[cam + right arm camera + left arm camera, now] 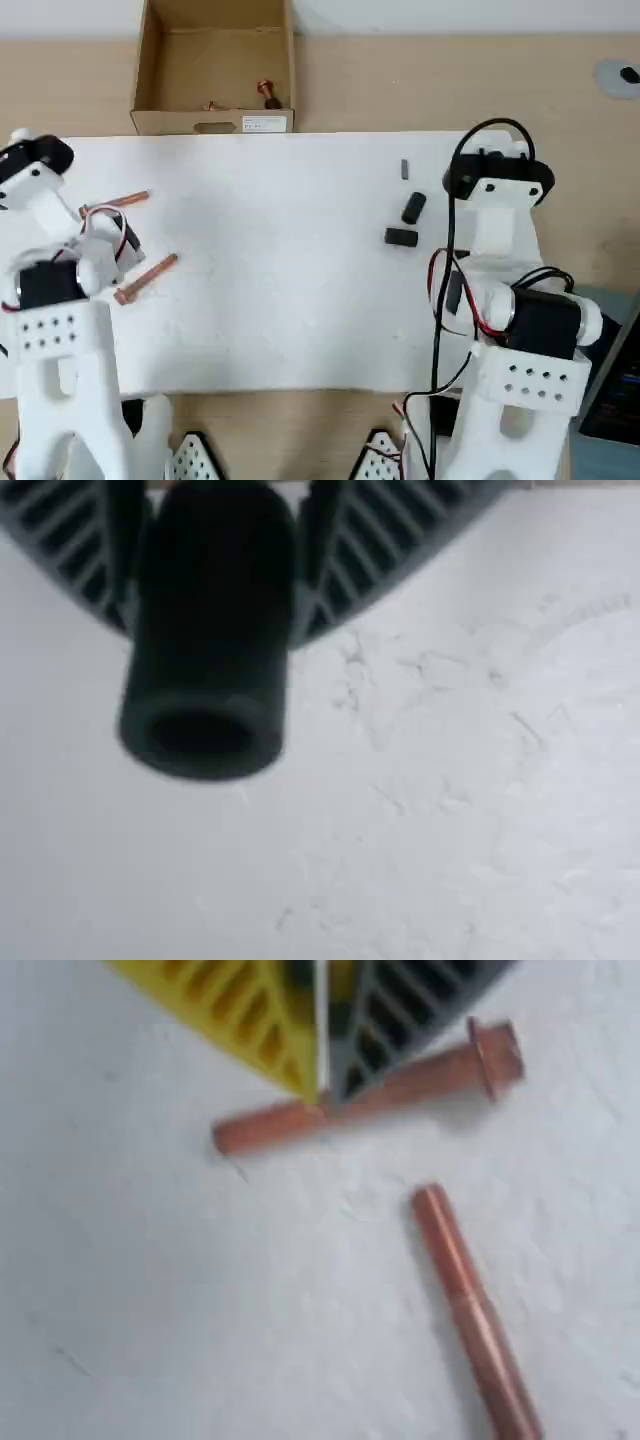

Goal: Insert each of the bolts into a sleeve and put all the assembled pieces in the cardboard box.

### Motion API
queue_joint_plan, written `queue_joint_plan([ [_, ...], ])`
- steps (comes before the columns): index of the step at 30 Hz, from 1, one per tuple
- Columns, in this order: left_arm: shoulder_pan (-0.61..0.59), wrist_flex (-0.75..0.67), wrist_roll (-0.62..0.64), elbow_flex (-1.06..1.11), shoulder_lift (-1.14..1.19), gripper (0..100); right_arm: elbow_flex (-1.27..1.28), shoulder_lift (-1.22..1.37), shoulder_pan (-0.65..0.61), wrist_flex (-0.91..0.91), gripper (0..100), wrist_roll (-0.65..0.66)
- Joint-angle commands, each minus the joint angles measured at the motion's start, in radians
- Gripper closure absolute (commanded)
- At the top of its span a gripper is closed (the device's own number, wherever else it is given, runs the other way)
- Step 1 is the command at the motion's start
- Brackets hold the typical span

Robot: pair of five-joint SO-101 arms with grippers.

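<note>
- Copper shows at the left of the high view, where three bolts lie loose on the white foam sheet (280, 290) beside my left arm. The first bolt (420, 1072) is under my tips and the second bolt (470, 1310) lies just beside it.
- My left jaws (322, 1085) are pinched to a thin slit and hold nothing. Their tips sit over the first bolt's shank. I judge they must spread before they can take it.
- My right jaws (215, 610) grip a black sleeve (205, 680) by its upper part. Its open bore sticks out past the tips, which I take to be so a bolt can slide in.
- Two spare sleeves (413, 207) (401, 237) lie right of centre on the foam, handy for my right arm.
- At the upper left on the wooden worktop (420, 80) stands the cardboard box (146, 70). A copper piece (268, 92) lies by its front wall, probably one assembly already delivered.
- By my estimate, three bolts remain to be fitted.
</note>
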Motion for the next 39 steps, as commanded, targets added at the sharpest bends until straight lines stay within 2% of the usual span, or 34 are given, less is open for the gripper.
queue_joint_plan([
  [1, -0.018, -0.058, 0.008, -0.063, 0.076, 99, 0.022, -0.035, 0.015, -0.040, 98.9, -0.006],
  [5, -0.061, -0.106, 0.074, -0.063, 0.151, 99, 0.068, -0.058, 0.015, -0.075, 98.9, -0.006],
  [10, -0.081, -0.140, 0.083, -0.075, 0.255, 99, 0.102, -0.082, 0.030, -0.077, 98.9, -0.006],
  [17, -0.089, -0.135, 0.106, -0.238, 0.415, 99, 0.153, -0.082, 0.102, -0.103, 98.9, 0.000],
  [23, -0.164, -0.133, 0.104, -0.341, 0.545, 99, 0.153, -0.082, 0.102, -0.103, 98.9, -0.006],
  [29, -0.221, -0.061, 0.132, -0.405, 0.633, 88, 0.153, -0.082, 0.102, -0.103, 98.9, -0.006],
  [39, -0.229, -0.143, 0.138, -0.404, 0.779, 88, 0.154, -0.079, 0.102, -0.103, 98.9, -0.006],
])
